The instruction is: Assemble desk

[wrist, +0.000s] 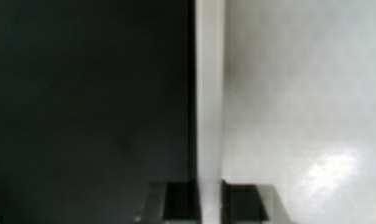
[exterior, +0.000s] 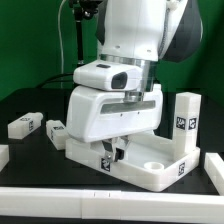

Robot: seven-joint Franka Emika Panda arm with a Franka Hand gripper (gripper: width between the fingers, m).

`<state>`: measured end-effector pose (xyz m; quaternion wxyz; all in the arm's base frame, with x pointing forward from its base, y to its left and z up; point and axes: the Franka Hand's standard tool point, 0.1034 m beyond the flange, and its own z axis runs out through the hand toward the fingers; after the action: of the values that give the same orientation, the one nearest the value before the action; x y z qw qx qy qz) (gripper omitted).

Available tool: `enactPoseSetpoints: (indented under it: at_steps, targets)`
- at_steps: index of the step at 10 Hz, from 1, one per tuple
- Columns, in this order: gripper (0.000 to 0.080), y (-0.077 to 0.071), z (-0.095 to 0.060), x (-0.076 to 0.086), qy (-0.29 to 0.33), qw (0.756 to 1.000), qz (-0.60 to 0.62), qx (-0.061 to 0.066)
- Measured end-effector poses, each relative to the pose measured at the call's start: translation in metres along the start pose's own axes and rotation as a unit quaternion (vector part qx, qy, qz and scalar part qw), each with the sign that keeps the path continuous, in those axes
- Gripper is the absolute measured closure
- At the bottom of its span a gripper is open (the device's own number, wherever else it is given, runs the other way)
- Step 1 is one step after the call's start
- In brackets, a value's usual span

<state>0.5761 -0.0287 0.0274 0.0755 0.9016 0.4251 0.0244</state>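
At the exterior view's left, I am seeing two loose legs (exterior: pixel 22 125) lying flat, waiting clear of the work. In the middle my gripper (exterior: pixel 118 150) is pinching the tabletop (exterior: pixel 150 172) by its thin raised rim, fingers (wrist: pixel 249 200) nearly together, probably to steady or shift it. The tabletop is lying flat, sockets facing up, its long axis running left to right toward an upright leg (exterior: pixel 185 118) standing at its right end.
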Motion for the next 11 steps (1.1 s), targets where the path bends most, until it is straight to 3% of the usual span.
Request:
enactPoseSetpoints:
  at_steps: [1, 4, 9, 11]
  targets:
    - [0.0745, 0.000, 0.000, 0.000, 0.005, 0.999, -0.032, -0.007]
    - [0.0745, 0.002, 0.000, -0.002, -0.001, 0.992, -0.126, -0.011]
    - [0.0745, 0.008, -0.004, 0.032, -0.009, 0.942, -0.334, -0.036]
    - [0.0745, 0.008, -0.003, 0.029, -0.010, 0.941, -0.336, -0.035]
